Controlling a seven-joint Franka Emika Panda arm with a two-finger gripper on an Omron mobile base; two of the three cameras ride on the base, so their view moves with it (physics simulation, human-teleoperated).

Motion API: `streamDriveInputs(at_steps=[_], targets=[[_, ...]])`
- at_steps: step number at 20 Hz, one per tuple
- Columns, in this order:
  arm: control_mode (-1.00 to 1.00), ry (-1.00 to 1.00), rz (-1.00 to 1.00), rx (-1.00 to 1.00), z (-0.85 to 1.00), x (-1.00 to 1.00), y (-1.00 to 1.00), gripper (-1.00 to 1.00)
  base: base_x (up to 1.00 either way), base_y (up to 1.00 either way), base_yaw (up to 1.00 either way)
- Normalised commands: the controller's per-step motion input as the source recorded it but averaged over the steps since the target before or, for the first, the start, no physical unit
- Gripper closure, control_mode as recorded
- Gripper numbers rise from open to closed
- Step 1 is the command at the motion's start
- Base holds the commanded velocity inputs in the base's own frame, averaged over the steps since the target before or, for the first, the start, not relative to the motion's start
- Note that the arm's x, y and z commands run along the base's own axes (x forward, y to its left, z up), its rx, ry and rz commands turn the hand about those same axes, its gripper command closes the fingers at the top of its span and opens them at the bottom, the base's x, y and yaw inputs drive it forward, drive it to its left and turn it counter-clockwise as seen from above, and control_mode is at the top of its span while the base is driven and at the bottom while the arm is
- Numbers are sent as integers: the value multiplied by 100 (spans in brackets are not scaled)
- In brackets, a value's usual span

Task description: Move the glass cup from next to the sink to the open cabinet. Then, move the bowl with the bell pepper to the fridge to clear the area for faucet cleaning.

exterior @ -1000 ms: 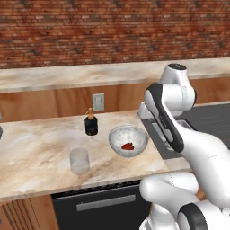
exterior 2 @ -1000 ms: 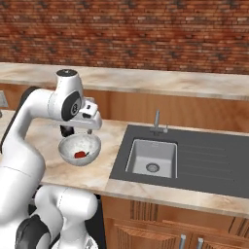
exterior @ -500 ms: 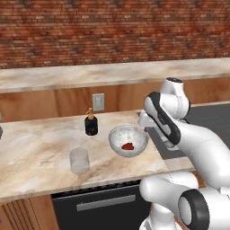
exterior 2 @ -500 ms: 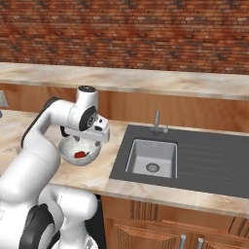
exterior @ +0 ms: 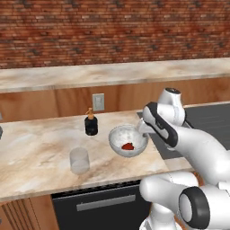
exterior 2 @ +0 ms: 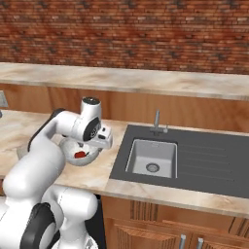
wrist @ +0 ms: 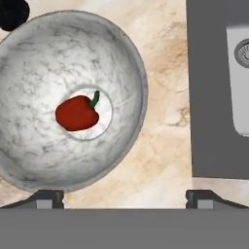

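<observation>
With the hand looking straight down at the counter (wrist: 160, 146), the bowl (wrist: 39, 58) sits up and left of the gripper (wrist: 125, 198). One fingertip (wrist: 48, 198) is under the bowl's near rim in the hand view, the other (wrist: 202, 198) is over the dark edge of the sink (wrist: 206, 97). Jaws spread wide, nothing between them but bare marble. The bell pepper (wrist: 77, 113) lies in the bowl's centre, stem pointing up-right in that view.

Left base view: bowl (exterior: 128, 140) is on the counter (exterior: 40, 152) near the front edge, gripper just right of it at rim height, pepper (exterior: 128, 146) visible inside. The glass cup (exterior: 79, 160) stands left of the bowl, apart from it, close to the front edge. A dark bottle (exterior: 91, 122) stands behind, between cup and bowl, near the back wall.

Room: a strip of bare marble between bowl and sink (exterior 2: 194, 158); open counter left of the cup. Faucet (exterior 2: 157, 121) is upright behind the basin.

Hidden or unclear: in the right base view the arm covers only the bowl's back part, most of the bowl (exterior 2: 78, 156) and the pepper (exterior 2: 80, 154) show; the cup (exterior 2: 22, 151) is a sliver behind the arm. In the left base view the fingertips just show below the hand. In the hand view the bowl's left side is cut off, and the bottle (wrist: 13, 13) is only a black blob at the top corner.
</observation>
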Motion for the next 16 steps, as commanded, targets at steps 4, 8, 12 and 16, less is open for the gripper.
streamDriveInputs(at_steps=[4, 8, 12, 16], targets=[[-100, -1, 0, 1, -30, 31, 0, -100, 0, 0, 0], [-100, 0, 0, 6, -36, 32, 0, -100, 0, 0, 0], [-100, 0, 0, 7, -44, 21, 0, -100, 0, 0, 0], [-100, 0, 0, 5, -48, 11, 0, -100, 0, 0, 0]])
